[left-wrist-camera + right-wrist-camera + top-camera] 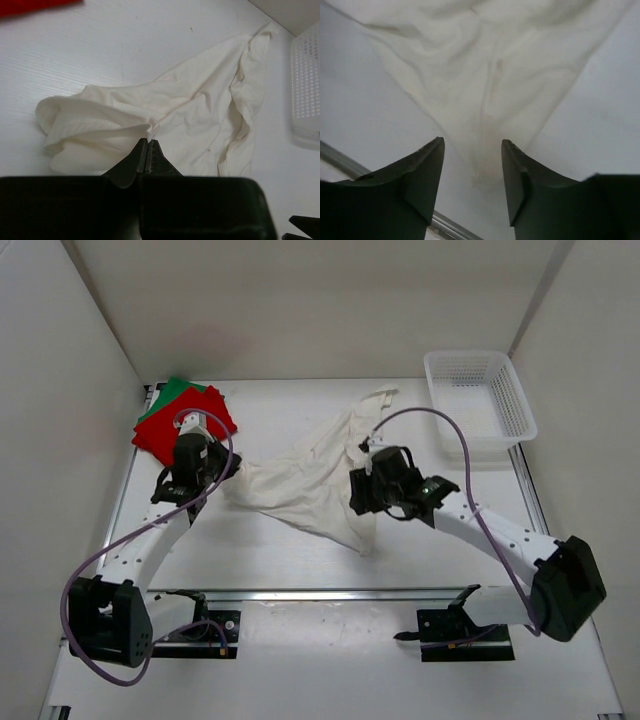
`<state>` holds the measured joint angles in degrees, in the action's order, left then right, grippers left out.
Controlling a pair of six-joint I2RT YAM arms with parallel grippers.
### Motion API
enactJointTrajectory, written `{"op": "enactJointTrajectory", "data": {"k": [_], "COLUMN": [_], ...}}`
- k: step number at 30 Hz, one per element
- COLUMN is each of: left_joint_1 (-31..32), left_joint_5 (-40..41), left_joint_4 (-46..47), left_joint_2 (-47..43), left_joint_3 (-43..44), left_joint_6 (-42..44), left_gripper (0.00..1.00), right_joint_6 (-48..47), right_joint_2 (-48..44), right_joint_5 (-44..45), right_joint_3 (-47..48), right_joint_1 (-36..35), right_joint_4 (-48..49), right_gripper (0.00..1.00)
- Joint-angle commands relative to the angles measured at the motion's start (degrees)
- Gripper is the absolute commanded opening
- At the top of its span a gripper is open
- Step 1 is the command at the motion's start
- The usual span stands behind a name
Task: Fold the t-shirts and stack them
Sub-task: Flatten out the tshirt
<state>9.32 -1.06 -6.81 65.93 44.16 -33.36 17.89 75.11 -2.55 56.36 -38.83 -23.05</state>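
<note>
the left tool (147, 150) fills the bottom of its wrist view, its two dark jaws pressed tight together, with a gathered fold of the white t-shirt (200, 115) pinched at their tips. this is the shirt's left end, where the cloth bunches into soft rolls. from there the shirt spreads rumpled and unfolded across the middle of the table (270, 560), one part running to the far side toward the basket (520, 410) and another tapering to a point near the front. the right tool (472, 144) hangs over that tapering part with its jaws well apart. the cloth lies on the table below the gap and neither jaw grips it. the red t-shirt (160, 430) lies folded at the far left corner, well apart from the white one, with the green t-shirt (180, 388) showing past its far edge. the white mesh basket stands at the far right.
</note>
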Motion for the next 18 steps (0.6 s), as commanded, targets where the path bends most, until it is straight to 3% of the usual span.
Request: {"op": "enactJointTrajectory", "data": {"k": [1,5,9,14,15,18], "left_joint_1": [0.3,1.3,1.8,2.4,2.5,2.8], "left_joint_5": [-1.0,-0.6,-0.3,0.6,0.7,0.9], "left_joint_4": [2.3,2.8,2.8,3.3,2.7,2.6], "left_joint_2": [-2.9,-4.6,-4.8,-5.8,-6.0,-6.3], "left_joint_3": [-1.9,-3.6,-5.0,-6.4,-6.6,-6.0], "left_joint_6": [-0.9,-1.3,-1.4,-1.8,-1.8,-1.5], "left_gripper": [0.0,0.0,0.0,0.0,0.0,0.0], "right_joint_6": [5.1,7.9,7.9,6.5,6.5,6.5], "right_joint_2": [-6.4,-6.6,-4.4,0.8,1.3,4.2], "right_joint_5": [14.3,15.2,17.1,18.5,18.2,17.9], "right_joint_3": [-8.3,-15.4,-15.4,-14.4,-14.3,-12.5], "right_joint_1": [-4.4,-8.3,-12.0,-11.7,-11.1,-9.4], "right_joint_4": [2.6,2.9,3.3,4.3,4.8,4.3], "right_gripper": [0.51,0.54,0.59,0.57,0.55,0.32]}}
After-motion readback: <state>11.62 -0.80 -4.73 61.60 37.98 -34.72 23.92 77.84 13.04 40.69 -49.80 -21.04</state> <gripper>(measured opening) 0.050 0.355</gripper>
